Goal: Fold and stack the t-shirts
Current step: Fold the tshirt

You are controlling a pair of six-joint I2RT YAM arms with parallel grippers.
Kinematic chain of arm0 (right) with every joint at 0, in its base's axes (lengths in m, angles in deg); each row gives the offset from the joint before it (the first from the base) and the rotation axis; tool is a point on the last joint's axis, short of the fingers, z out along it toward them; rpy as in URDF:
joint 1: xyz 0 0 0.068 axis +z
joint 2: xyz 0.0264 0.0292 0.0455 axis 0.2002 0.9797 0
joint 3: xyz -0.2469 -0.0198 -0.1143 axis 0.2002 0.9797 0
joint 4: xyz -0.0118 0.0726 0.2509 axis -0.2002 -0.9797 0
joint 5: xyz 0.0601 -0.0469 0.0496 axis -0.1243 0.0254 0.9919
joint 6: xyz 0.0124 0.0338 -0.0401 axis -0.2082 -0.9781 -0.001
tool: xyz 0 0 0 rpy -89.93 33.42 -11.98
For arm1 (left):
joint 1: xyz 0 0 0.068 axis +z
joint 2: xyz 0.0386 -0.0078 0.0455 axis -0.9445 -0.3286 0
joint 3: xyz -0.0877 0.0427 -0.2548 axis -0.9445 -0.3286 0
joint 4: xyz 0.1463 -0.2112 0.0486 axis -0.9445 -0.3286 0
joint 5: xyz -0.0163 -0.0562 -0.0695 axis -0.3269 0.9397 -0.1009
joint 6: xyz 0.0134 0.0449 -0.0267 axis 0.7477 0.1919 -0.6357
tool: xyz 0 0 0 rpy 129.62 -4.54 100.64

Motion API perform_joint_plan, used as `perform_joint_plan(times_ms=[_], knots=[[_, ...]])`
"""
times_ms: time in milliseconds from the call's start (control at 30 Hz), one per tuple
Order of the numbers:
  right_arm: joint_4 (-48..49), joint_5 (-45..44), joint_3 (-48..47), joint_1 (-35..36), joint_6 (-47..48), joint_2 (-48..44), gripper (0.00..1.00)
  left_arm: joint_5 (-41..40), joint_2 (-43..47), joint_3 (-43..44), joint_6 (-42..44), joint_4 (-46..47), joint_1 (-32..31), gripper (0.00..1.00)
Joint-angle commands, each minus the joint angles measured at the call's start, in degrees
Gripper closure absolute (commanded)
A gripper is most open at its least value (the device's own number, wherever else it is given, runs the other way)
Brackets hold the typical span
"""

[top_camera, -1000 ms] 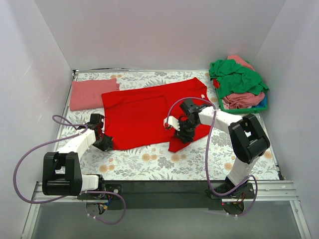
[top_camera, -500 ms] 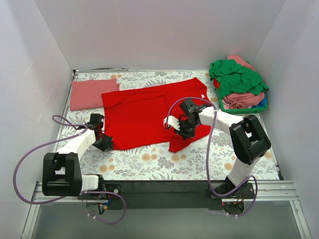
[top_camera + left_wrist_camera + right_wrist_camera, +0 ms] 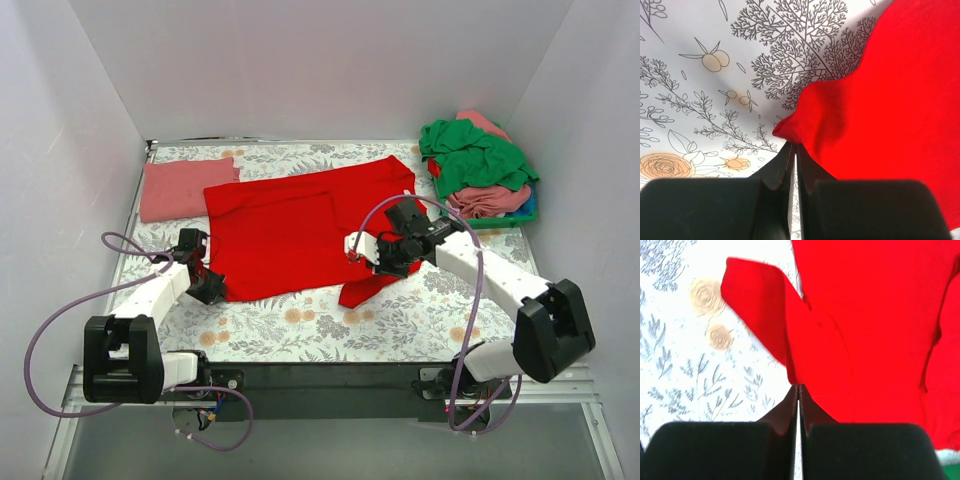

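Left gripper and right gripper pinch the bright red cloth t-shirt. Folded salmon-pink t-shirt beside it, green-topped clothes heap apart

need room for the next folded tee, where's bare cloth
Bare floral grey tablecloth: the near strip between the spread bright red t-shirt and the black base rail. Crowded: folded salmon-pink t-shirt back left, green-and-pink t-shirt heap back right.

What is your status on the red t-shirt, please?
Left gripper shut on red t-shirt near-left corner. Right gripper shut on its near-right edge. Folded pink tee at far left, clothes pile far right.
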Motion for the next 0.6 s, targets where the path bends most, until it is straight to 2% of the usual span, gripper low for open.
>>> perform_joint_plan(times_ms=[0, 200, 567], knots=[[-2.9, 2.3, 1.9, -2.0, 2.7, -6.7, 0.99, 0.1, 2.9, 0.8, 0.2, -1.2, 0.0, 1.00], [-3.4, 3.8, 4.1, -6.9, 2.7, -13.3, 0.99, -0.1, 4.9, 0.8, -0.3, -1.7, 0.0, 1.00], [-3.3, 6.1, -2.9, -8.6, 0.8, -10.7, 0.99, -0.1, 4.8, 3.4, -0.3, -1.2, 0.0, 1.00]])
